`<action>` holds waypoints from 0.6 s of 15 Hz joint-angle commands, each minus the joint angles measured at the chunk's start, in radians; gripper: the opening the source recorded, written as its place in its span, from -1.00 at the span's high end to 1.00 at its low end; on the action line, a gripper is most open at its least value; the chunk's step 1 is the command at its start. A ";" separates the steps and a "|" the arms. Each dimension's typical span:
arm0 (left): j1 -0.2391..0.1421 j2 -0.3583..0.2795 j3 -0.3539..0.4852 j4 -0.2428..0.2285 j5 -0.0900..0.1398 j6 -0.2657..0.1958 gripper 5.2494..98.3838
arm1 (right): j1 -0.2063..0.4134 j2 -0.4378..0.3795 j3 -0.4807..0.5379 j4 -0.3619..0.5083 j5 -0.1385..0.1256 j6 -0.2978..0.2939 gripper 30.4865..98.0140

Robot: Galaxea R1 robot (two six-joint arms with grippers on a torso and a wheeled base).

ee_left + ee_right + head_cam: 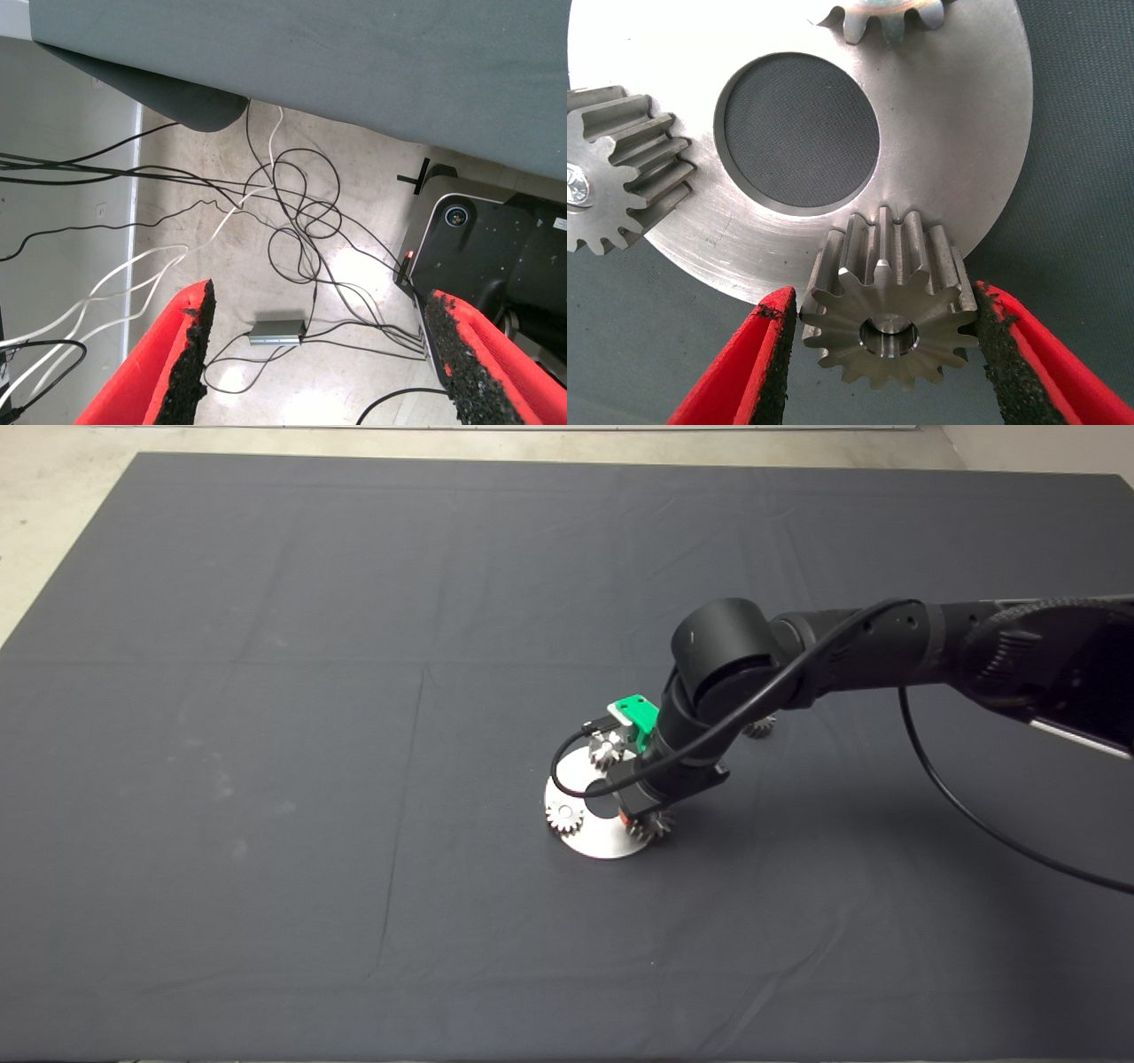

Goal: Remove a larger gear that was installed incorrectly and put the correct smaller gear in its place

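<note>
From above, the right gripper (640,815) reaches in from the right and stands over the near right rim of a round steel plate (602,843). The plate carries three gears around its open centre: one at the left (563,816), one at the far side (606,754), and the larger gear (654,830) under the gripper. A fourth gear, probably the smaller gear (760,728), lies on the mat (266,691) to the far right, half hidden by the arm. The left wrist view shows the left gripper (319,297) spread wide over cables on the floor, parked off the mat. In the right wrist view the pads (990,341) sit narrowly against the larger gear's teeth, and it looks seated on its pin. The swap seems only just begun; next comes lifting the gear straight off.
</note>
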 commanded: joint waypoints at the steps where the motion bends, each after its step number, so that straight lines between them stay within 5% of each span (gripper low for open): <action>1: 0.002 -0.004 0.015 -0.010 0.005 -0.004 -0.17 | 0.021 0.000 0.022 0.039 -0.090 0.011 0.38; 9: 0.002 -0.002 0.015 -0.010 0.005 -0.004 -0.17 | 0.028 0.002 0.017 0.040 -0.088 0.011 0.53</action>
